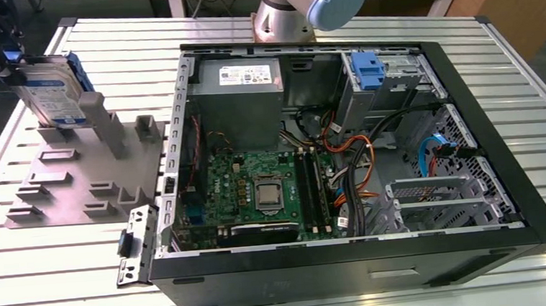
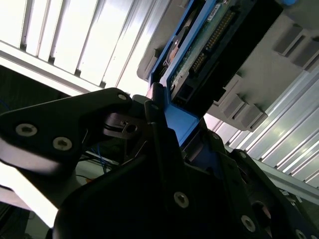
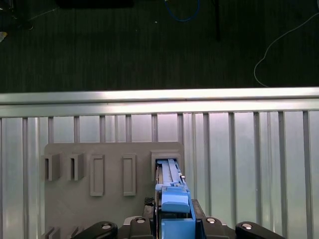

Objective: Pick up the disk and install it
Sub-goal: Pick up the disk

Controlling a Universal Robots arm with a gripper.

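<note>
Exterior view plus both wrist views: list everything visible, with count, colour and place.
disk: one, silver with blue rails, upright in the holder's slot, exterior view's left.
holder: one, grey, on the table beside the case.
computer case: one, black, open, mid-table.
power supply: one, grey, inside the case.
bracket: one, blue, inside the case, exterior view's upper right.
table: one, silver slats.
arm: one, silver, behind the case.
end effector: one, black, at the disk's top.

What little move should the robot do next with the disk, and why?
Probably a short lift straight up. The hand grips the disk at its top edge, but the disk's lower end sits in a slot of the grey holder. Going sideways first would likely jam it against the slot walls.
</note>
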